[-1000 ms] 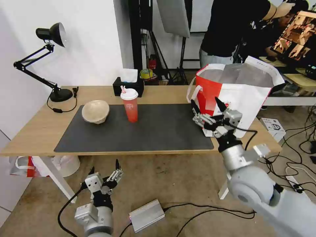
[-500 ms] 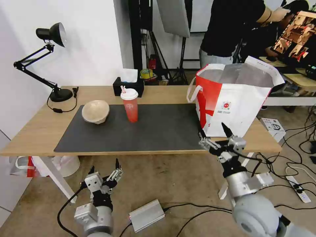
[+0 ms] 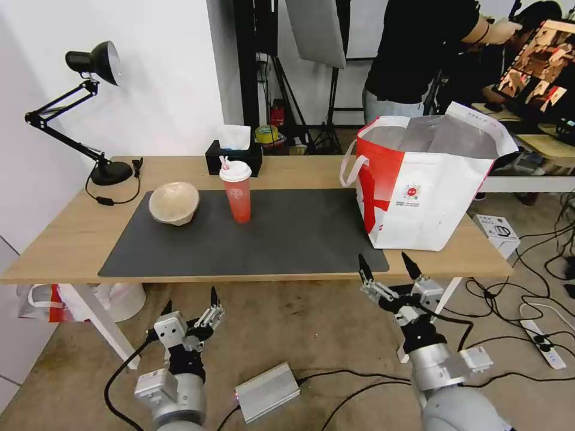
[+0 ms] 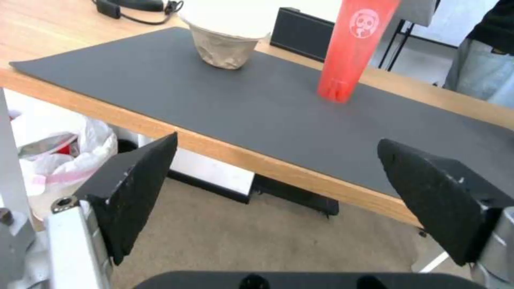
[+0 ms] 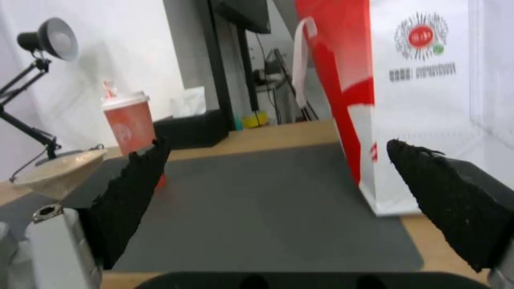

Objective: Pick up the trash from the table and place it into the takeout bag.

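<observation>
At lower right of the head view, our right end effector (image 3: 388, 269) hangs above the tabletop (image 3: 72, 239) edge, fingers spread wide and empty. Our left end effector (image 3: 188, 302) sits parked at lower left, equally spread, holding nothing. On the grey mat (image 3: 269, 239), the beige bowl (image 3: 173, 202) and red cup (image 3: 237, 191) stand center-left; the takeout bag (image 3: 428, 185) stands upright at right.

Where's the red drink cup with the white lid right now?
In the head view, the red translucent drink cup with white lid and straw stands upright on the dark grey mat, left of centre, right of the beige paper-pulp bowl and in front of the black tissue box.
</observation>
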### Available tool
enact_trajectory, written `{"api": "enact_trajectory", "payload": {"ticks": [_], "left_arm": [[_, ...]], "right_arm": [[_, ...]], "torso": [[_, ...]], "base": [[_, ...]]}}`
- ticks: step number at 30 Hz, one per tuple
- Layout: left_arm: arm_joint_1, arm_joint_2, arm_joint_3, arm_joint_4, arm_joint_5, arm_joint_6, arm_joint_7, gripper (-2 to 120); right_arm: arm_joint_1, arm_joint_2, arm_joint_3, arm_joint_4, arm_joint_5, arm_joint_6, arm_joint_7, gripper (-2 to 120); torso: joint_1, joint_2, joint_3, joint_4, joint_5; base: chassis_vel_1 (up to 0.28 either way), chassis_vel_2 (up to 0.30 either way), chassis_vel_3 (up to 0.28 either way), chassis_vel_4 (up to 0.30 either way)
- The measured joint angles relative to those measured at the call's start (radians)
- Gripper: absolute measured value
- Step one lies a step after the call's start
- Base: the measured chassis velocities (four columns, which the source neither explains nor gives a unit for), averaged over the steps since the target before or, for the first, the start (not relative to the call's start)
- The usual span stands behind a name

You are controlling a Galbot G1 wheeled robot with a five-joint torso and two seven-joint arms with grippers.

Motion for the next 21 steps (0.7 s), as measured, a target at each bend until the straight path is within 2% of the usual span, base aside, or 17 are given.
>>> {"api": "enact_trajectory", "payload": {"ticks": [21], "left_arm": [[0.007,-0.007,-0.006,-0.007,-0.009,0.001,-0.001,100]], "right_arm": [[-0.074,0.055,-0.015,-0.026,-0.084,0.008,0.005,100]], "torso": [[0.000,0.000,0.000,0.0000,0.0000]], "base": [[0.000,0.000,0.000,0.000]]}}
